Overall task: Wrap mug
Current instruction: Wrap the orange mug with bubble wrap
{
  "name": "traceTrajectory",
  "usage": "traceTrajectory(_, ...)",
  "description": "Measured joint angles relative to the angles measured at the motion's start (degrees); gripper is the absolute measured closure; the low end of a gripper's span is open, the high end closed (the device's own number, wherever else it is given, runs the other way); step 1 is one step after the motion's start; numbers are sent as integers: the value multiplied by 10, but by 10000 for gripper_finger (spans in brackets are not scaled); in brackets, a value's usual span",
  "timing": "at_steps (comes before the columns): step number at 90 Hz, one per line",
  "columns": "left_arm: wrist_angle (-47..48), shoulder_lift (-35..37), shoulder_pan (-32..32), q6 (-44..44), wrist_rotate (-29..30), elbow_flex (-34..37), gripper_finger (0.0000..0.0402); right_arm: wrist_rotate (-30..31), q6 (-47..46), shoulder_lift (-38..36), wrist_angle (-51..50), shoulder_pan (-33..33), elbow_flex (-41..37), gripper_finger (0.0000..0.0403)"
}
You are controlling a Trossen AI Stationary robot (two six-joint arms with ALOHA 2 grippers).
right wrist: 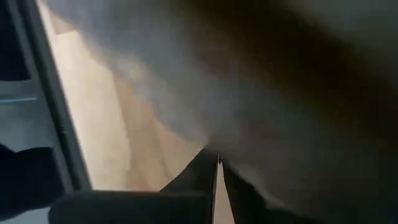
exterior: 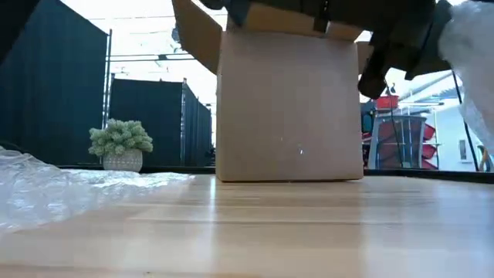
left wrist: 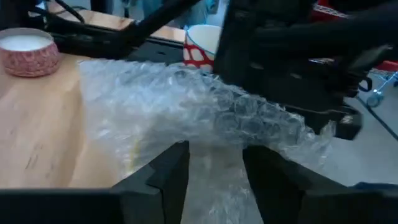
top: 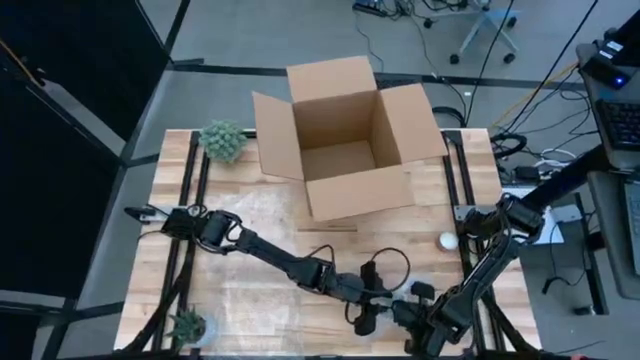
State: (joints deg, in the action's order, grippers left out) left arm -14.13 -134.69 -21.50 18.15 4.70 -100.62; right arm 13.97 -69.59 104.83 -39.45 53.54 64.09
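The mug (left wrist: 202, 45), white with red spots, is standing at the near edge of the worktop (top: 250, 290), half hidden behind a dark arm and a heap of bubble wrap (left wrist: 186, 112). The left end effector (left wrist: 214, 171) is reaching into that wrap with its fingers apart, the film lying between them. The right end effector (right wrist: 217, 177) is hovering close by at the near edge, its fingers pressed together. Farther back, an open cardboard box (top: 345, 135) and a small potted plant (top: 222, 141) are sitting on the worktop.
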Motion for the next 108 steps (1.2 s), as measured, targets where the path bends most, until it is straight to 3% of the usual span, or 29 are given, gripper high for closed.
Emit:
traceTrajectory(18, 44, 2, 1, 4, 2, -7, 256, 93, -5, 13, -9, 0, -2, 390)
traceTrajectory(26, 62, 3, 1, 4, 4, -9, 256, 108, -24, 22, -5, 0, -2, 390)
traceTrajectory(47, 70, 2, 0, 5, 4, -9, 256, 48, -35, 6, -1, 15, 2, 390)
traceTrajectory(68, 81, -1, 0, 10, 3, -8, 256, 43, 16, -89, -73, 49, 48, 390)
traceTrajectory(73, 86, -2, -1, 11, 3, -7, 256, 67, 22, -113, -98, 54, 56, 390)
traceTrajectory(82, 97, -7, -1, 10, 3, -4, 256, 180, 13, -152, -117, 62, 55, 390)
traceTrajectory(86, 102, -7, -1, 10, 5, -3, 256, 201, 8, -155, -117, 59, 49, 390)
traceTrajectory(98, 102, -7, 0, 9, 10, -3, 256, 124, -3, -138, -107, 47, 31, 390)
traceTrajectory(108, 102, -7, 0, 9, 12, -3, 256, 110, -2, -118, -81, 51, 30, 390)
